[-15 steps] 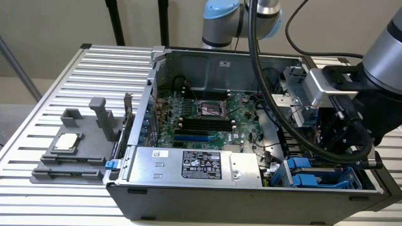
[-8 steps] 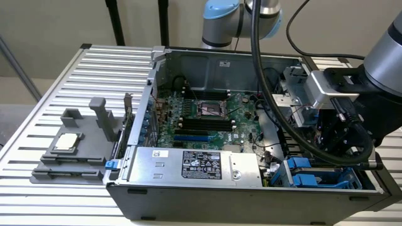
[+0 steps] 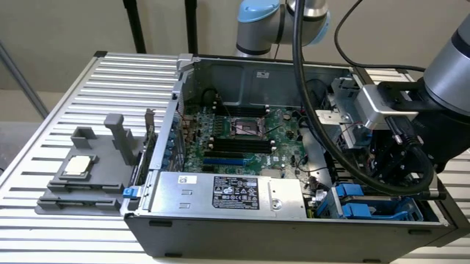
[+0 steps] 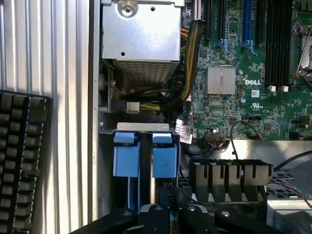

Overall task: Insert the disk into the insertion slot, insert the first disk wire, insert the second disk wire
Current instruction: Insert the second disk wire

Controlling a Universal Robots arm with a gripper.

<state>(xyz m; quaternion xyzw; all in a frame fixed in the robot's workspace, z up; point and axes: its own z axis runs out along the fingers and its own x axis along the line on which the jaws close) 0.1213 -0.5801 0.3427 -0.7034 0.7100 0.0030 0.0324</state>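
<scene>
Wrist view: the disk (image 4: 164,157) is seen edge-on by its blue carrier frame, sat in the insertion slot (image 4: 144,127) of the grey cage. The grey drive body is hidden, so full seating cannot be confirmed. A second blue carrier (image 4: 126,157) is parked just beside it in the neighbouring bay.

The hand (image 4: 163,207) is closed, right at the near end of the disk's carrier. Whether anything is pinched cannot be told. In the exterior view the hand (image 3: 397,165) is hung over the cage (image 3: 367,206) at the case's corner on the exterior view's right.

Step judged: tail end of disk insertion, wires not yet in. A white connector (image 4: 131,106) is seen loose beyond the cage, apparently unplugged. A further move would call for a straight push along the bay rails with no tilt, and clearance from the yellow-black cable bundle (image 4: 190,63).

Containers:
- PC case (image 3: 294,234): motherboard (image 3: 242,137), power-supply box (image 3: 228,192) and cage are housed inside.
- Grey fixture (image 3: 81,190) on the table (image 3: 44,137): a processor chip (image 3: 77,166) is held in it.
- A keyboard (image 4: 22,161) is laid outside the case.
</scene>
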